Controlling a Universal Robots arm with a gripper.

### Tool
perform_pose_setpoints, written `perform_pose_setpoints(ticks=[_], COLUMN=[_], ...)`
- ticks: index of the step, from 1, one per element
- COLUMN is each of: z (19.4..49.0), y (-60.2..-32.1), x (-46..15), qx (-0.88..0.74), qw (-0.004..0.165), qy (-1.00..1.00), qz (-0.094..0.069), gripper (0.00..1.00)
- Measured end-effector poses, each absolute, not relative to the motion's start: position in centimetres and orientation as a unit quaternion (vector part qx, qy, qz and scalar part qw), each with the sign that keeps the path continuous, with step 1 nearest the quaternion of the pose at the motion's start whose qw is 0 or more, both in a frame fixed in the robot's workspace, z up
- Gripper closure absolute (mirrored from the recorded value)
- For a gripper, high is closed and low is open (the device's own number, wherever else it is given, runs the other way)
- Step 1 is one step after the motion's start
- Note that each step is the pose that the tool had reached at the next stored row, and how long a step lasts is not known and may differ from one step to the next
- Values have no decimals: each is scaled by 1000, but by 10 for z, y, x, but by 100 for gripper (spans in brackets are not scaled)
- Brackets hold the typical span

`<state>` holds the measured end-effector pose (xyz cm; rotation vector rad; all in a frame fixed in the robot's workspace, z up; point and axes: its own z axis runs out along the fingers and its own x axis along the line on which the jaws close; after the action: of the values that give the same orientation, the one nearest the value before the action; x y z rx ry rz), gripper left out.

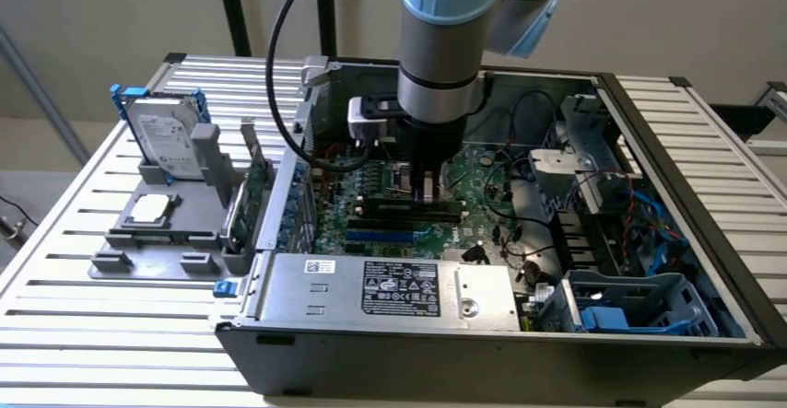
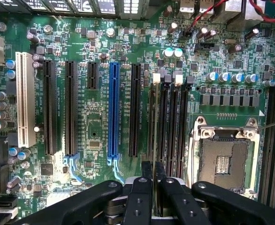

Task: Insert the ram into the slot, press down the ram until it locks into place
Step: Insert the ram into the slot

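My gripper (image 1: 427, 190) reaches down into the open computer case over the motherboard's black memory slots (image 1: 406, 212). In the wrist view its two black fingers (image 2: 147, 174) stand close together, shut on the ram (image 2: 152, 122). The ram shows edge-on as a thin greenish strip. It stands upright along the outermost black slot (image 2: 157, 136), the one beside the long black expansion slot (image 2: 135, 110). The neighbouring memory slots (image 2: 177, 126) have nothing in them. Pale end clips (image 2: 177, 78) sit at their far ends. How deep the ram sits is hidden.
A blue slot (image 2: 113, 110), a white slot (image 2: 23, 98) and the square metal CPU socket (image 2: 224, 159) flank the memory slots. The power supply (image 1: 381, 284) and cables (image 1: 541, 242) crowd the case. Outside, a grey fixture (image 1: 160, 233) holds a hard drive (image 1: 166, 141) and an expansion card (image 1: 254, 196).
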<state>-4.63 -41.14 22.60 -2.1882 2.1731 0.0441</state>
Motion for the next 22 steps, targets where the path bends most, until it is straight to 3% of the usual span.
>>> perform_pose_setpoints(ticks=[22], z=[220], y=[-410], x=[-48], qx=[-709], qw=[31], qy=[704], qz=[12], gripper=[86])
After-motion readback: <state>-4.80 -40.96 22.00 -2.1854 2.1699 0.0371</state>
